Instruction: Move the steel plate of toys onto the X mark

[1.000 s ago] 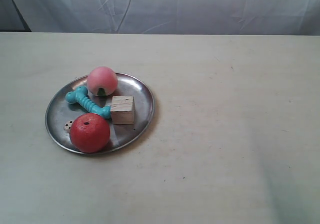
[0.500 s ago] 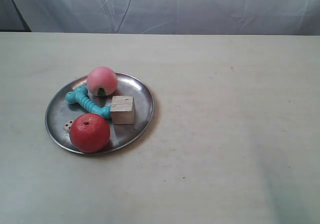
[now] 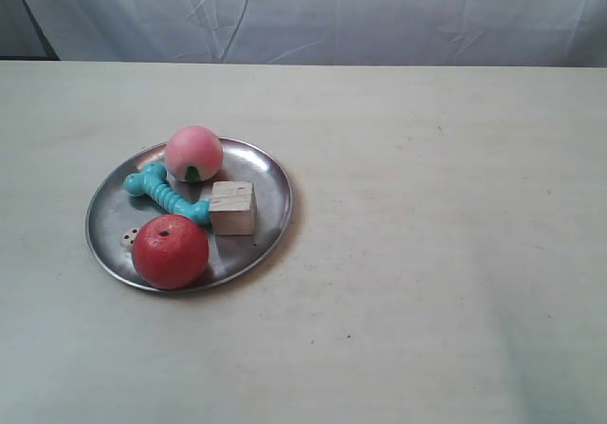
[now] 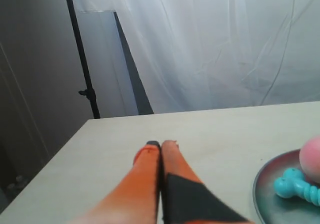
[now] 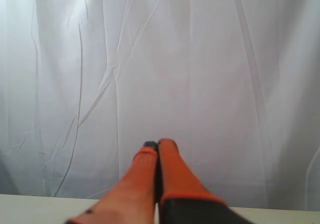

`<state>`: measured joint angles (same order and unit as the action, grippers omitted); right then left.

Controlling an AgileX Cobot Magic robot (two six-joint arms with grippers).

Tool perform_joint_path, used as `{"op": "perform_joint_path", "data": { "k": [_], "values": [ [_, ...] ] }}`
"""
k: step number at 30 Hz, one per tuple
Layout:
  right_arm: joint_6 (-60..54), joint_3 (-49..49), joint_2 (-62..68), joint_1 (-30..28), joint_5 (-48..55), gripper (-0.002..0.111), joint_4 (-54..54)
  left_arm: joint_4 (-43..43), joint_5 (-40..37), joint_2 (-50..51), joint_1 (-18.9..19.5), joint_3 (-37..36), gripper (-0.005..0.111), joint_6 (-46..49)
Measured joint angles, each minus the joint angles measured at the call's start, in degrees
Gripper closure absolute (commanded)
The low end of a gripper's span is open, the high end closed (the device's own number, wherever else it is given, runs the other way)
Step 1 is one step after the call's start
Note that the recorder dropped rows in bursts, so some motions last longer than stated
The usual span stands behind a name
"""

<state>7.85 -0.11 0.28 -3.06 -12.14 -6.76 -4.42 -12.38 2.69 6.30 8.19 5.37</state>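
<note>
The steel plate lies on the beige table at the exterior view's left. On it rest a pink peach, a turquoise bone, a wooden cube, a red apple ball and a small white die. No arm shows in the exterior view. My left gripper is shut and empty above the table, apart from the plate's rim, the bone and the peach. My right gripper is shut and empty, facing the curtain. I cannot make out the X mark for certain.
A white curtain hangs behind the table's far edge. A dark pole stands beyond the table corner in the left wrist view. A faint small dark speck sits on the table right of the plate.
</note>
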Motion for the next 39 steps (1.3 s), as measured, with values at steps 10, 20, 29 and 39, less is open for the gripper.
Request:
{"op": "perform_joint_path", "data": {
  "k": [10,20,29,39],
  "values": [
    [0.0,0.0,0.0,0.0,0.0,0.109,0.0,-0.38,0.09,-0.57,1.06,-4.35,0.107,0.0],
    [0.0,0.0,0.0,0.0,0.0,0.109,0.1,-0.38,0.24,-2.3,4.07,-7.34,0.107,0.0],
    [0.0,0.0,0.0,0.0,0.0,0.109,0.29,-0.38,-0.71,-2.34,4.07,-7.91,0.107,0.0],
    [0.0,0.0,0.0,0.0,0.0,0.109,0.34,-0.38,-0.8,-2.34,4.07,-7.91,0.107,0.0]
  ]
}}
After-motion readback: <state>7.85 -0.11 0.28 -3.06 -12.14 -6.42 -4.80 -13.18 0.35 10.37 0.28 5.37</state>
